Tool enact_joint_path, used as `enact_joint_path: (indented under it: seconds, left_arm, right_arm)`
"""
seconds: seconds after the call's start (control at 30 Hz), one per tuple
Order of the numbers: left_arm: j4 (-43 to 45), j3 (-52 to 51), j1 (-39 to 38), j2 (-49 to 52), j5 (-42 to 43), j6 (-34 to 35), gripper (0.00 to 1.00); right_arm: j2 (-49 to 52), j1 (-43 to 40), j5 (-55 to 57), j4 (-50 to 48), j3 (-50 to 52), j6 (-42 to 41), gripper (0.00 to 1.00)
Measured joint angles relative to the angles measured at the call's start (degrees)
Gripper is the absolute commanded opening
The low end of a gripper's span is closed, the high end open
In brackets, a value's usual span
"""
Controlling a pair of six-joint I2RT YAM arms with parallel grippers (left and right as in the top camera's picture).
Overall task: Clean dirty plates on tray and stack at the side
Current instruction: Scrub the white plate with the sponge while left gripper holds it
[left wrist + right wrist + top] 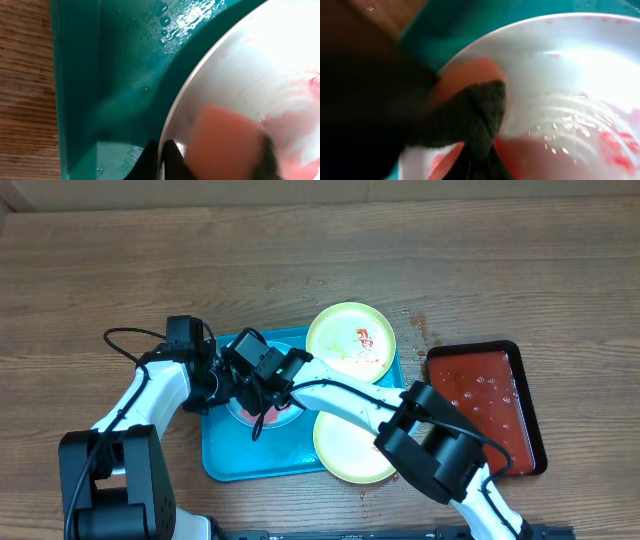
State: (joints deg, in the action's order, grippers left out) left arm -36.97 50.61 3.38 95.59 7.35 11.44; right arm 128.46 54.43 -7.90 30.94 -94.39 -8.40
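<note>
The turquoise tray [265, 460] holds the pale blue-white plate [245, 413], smeared with wet red sauce. My left gripper [213, 383] is shut on that plate's left rim, with one finger on each side of the rim [160, 160] in the left wrist view. My right gripper [265, 375] is shut on an orange sponge with a dark scouring pad [470, 115] and presses it on the plate [570, 65]. One lime-rimmed plate [350, 340] with a red smear lies over the tray's back right corner. The other [350, 448] lies over the front right edge.
A dark red, black-rimmed tray [490, 405] with wet red liquid lies to the right of the turquoise tray. Red spots mark the wooden table [420, 325] near it. The tray floor [120, 60] is wet.
</note>
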Motion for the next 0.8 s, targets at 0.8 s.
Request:
enact_joint_path:
  seconds: [0.8]
  left_arm:
    - [0.3, 0.4, -0.2, 0.2, 0.2, 0.0, 0.04]
  right_arm:
    - [1.4, -10.5, 8.3, -0.3, -1.3, -11.3, 0.04]
